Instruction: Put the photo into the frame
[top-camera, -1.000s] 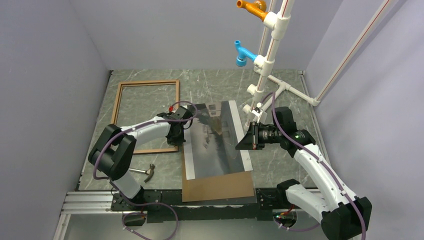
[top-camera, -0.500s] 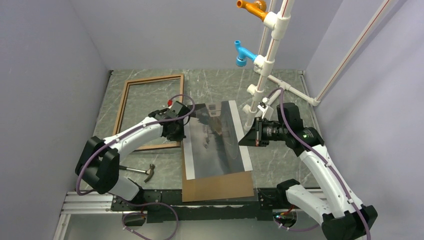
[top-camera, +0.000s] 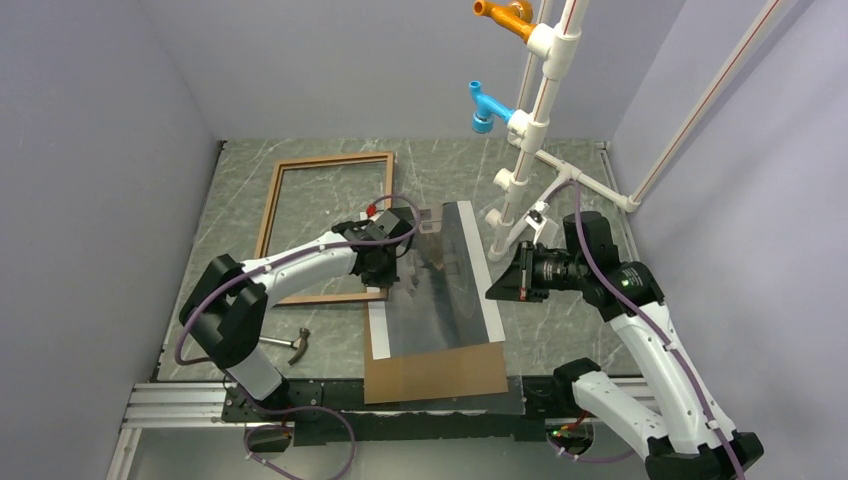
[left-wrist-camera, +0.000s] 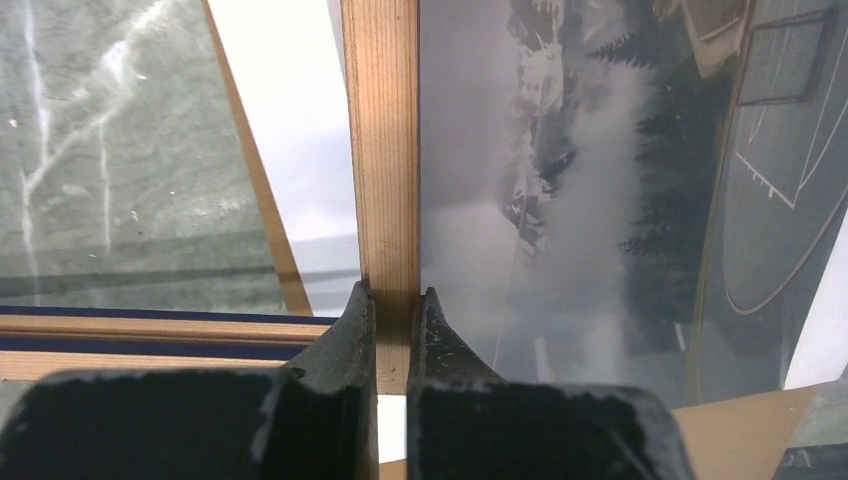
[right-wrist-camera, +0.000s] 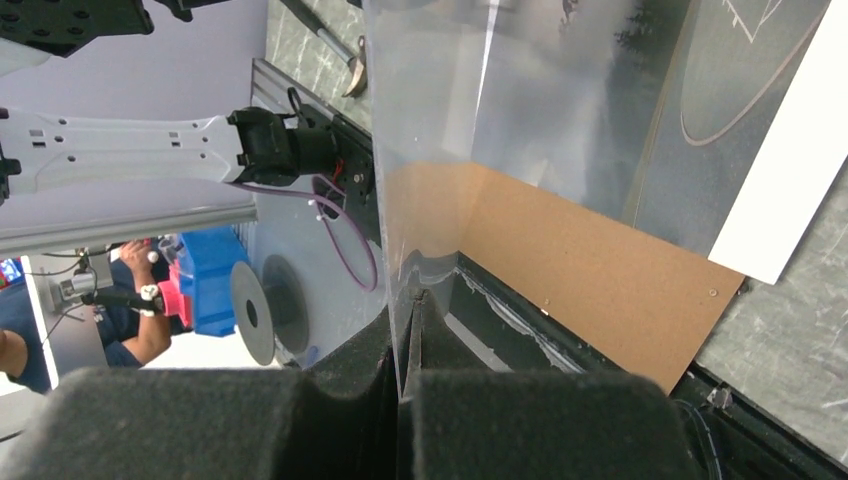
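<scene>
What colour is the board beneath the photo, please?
The board is plain brown, clearest in the right wrist view.

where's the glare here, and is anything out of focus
Top external: sharp, the photo carries a grey sheen. Left wrist: reflections cross the photo; the frame rail is crisp, the left gripper soft. Right wrist: a clear sheet hazes what lies behind it.

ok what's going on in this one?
Left gripper is shut on one long rail of the frame, and that rail sits over the photo's left edge. Right gripper pinches a clear sheet, held tilted up above the photo. The photo lies face up on the brown backing board, not yet framed.
</scene>
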